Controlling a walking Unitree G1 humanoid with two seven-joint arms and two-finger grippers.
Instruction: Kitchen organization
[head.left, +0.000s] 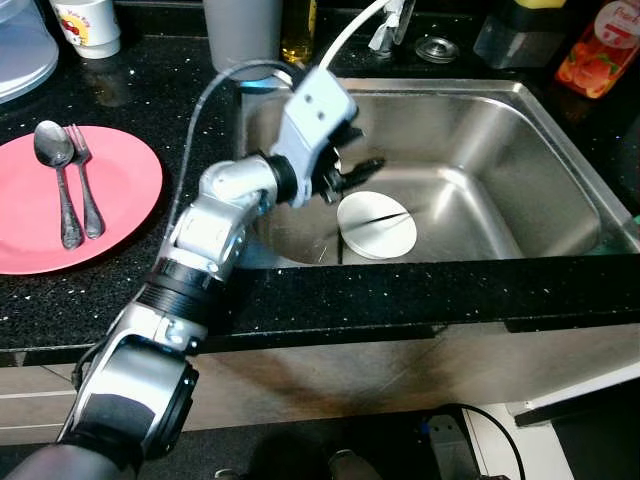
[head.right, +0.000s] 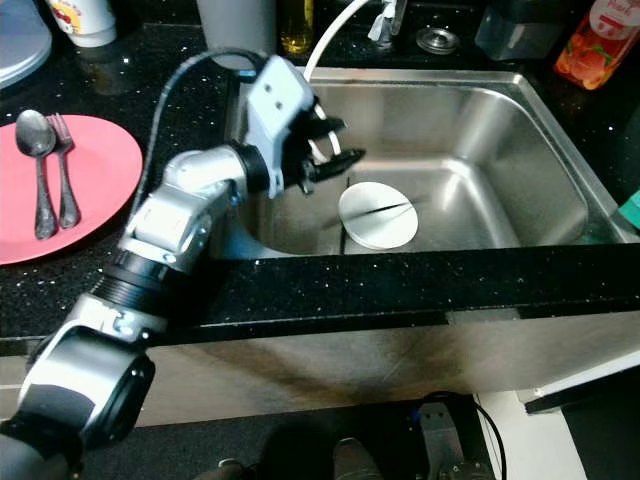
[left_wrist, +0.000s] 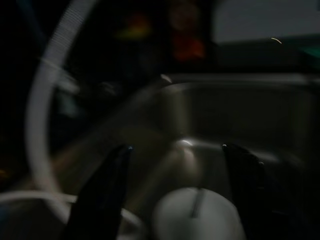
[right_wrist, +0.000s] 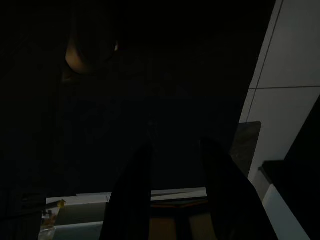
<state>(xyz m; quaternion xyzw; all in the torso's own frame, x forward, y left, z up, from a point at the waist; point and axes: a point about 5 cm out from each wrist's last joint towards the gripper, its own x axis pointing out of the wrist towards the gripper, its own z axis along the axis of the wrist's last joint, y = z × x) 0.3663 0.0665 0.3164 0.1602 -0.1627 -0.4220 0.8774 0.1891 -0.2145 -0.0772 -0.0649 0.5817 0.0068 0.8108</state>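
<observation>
Left gripper (head.left: 352, 172) moves over the steel sink (head.left: 520, 170), fingers (left_wrist: 105, 190) spread wide and empty, above a white round dish (head.left: 377, 224) on the basin floor. Pink plate (head.left: 120, 190) with spoon (head.left: 57, 170) and fork (head.left: 85, 175) sits on the black surface (head.left: 400, 295). Right gripper (right_wrist: 175, 200) hangs idle, fingers slightly apart

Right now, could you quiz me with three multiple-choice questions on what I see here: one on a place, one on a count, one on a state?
1. Where does the white round plate lie?
A. in the sink
B. on the counter
C. on the floor

2. How many utensils rest on the pink plate?
A. one
B. two
C. four

3. How are the left gripper's fingers?
A. clamped on the plate
B. shut on nothing
C. open, holding nothing

Answers: 1 A, it sits on the basin floor. 2 B, a spoon and a fork. 3 C, the left wrist view shows the fingers apart above the plate.
</observation>
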